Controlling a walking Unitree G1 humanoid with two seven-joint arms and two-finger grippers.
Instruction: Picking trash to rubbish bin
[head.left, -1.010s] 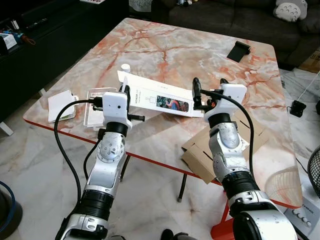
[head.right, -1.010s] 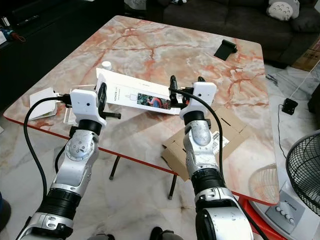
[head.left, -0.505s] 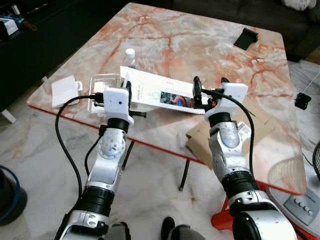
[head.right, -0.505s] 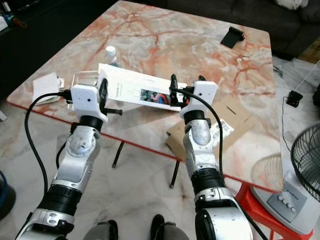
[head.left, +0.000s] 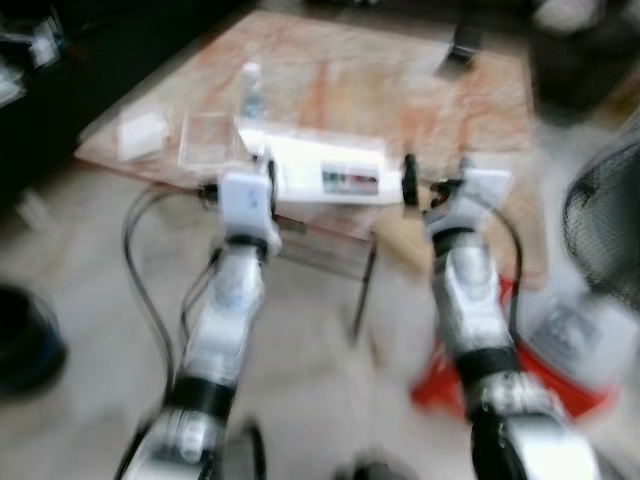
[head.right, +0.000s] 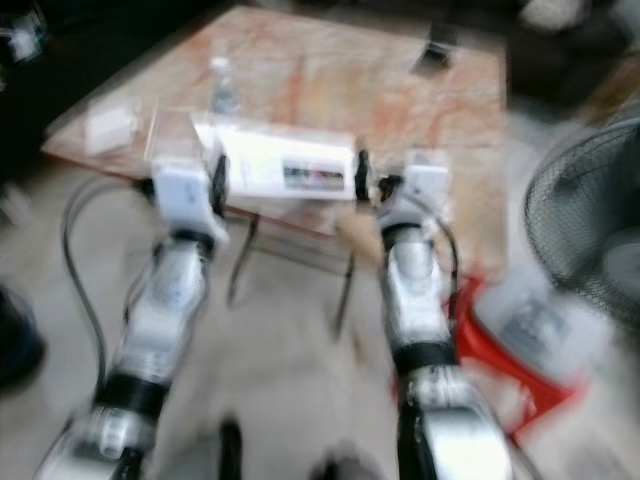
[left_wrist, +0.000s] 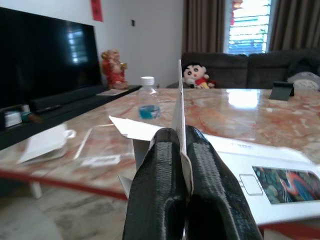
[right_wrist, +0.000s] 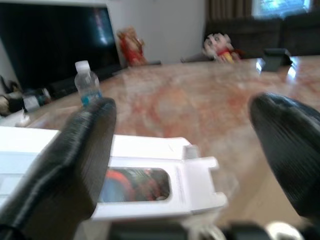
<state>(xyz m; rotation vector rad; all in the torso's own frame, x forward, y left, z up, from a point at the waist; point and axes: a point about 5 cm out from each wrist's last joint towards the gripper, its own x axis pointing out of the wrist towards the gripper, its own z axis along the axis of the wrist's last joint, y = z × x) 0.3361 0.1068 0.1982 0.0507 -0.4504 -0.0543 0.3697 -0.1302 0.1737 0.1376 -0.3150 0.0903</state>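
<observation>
Left eye view, blurred: my left claw sits at about ten o'clock from centre, on the near left end of the white flat box. My right claw is at two o'clock, by the box's right end. The box hangs level between them above the near edge of the marble worktop. A fan stands at three o'clock.

Right eye view: same scene, with a water bottle on the worktop at eleven o'clock behind the box.

Left wrist view: my left claw is clenched on the box's upright thin flap. The rest of the box stretches off toward four o'clock.

Right wrist view: my right claw is spread wide, fingers either side of the box's end tab, touching nothing that I can see.

My judgement: I should keep the pinch firm and the box level, so the thin flap doesn't tear or slip on the way to the bin.
</observation>
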